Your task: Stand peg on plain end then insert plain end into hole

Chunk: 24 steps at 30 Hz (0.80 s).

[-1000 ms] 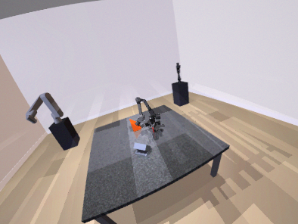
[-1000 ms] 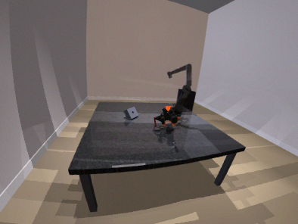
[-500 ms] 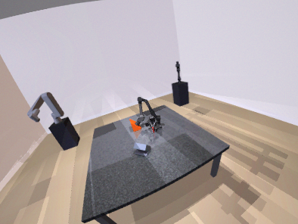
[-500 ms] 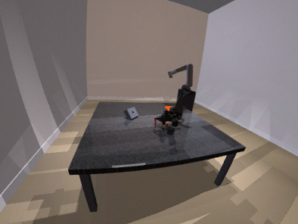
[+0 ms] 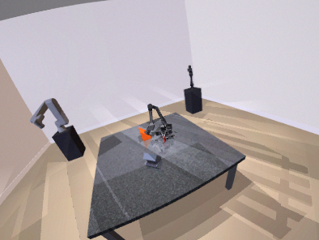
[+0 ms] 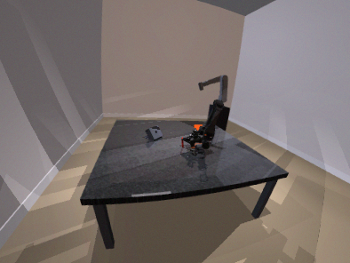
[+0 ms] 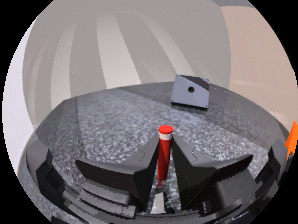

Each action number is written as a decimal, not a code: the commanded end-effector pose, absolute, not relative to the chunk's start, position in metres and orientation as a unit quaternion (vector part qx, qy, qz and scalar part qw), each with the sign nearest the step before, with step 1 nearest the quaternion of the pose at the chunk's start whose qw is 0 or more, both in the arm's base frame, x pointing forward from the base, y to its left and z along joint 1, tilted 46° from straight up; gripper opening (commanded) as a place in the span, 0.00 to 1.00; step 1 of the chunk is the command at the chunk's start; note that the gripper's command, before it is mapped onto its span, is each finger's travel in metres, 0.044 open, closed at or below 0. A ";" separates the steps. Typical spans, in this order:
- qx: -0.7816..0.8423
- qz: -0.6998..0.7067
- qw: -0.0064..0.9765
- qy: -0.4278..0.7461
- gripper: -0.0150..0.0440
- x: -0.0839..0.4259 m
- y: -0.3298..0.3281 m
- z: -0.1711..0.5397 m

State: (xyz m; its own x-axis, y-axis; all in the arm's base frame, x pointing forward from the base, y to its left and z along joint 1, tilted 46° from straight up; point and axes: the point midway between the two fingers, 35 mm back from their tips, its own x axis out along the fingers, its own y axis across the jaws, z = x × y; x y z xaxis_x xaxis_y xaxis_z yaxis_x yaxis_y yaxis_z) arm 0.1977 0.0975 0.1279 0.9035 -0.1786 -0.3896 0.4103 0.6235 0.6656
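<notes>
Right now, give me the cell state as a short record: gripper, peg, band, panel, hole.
gripper: shut on the peg, low over the table
peg: red, roughly upright between the fingers; contact with the table cannot be told
white band: near the peg's upper end
sloped panel: gray, on the table, apart from the gripper
hole: one, dark, no peg in it
orange object: beside the arm
</notes>
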 end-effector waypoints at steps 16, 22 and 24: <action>0.402 -0.168 0.889 0.139 0.34 0.194 0.100 0.126; 0.402 -0.170 0.890 0.133 0.34 0.193 0.101 0.126; 0.402 -0.171 0.890 0.131 0.34 0.192 0.101 0.126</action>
State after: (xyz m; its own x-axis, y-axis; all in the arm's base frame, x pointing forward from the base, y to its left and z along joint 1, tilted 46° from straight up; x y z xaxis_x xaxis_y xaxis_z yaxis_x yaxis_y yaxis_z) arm 0.1932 0.0989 0.1274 0.9073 -0.2012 -0.3693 0.4101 0.6178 0.6709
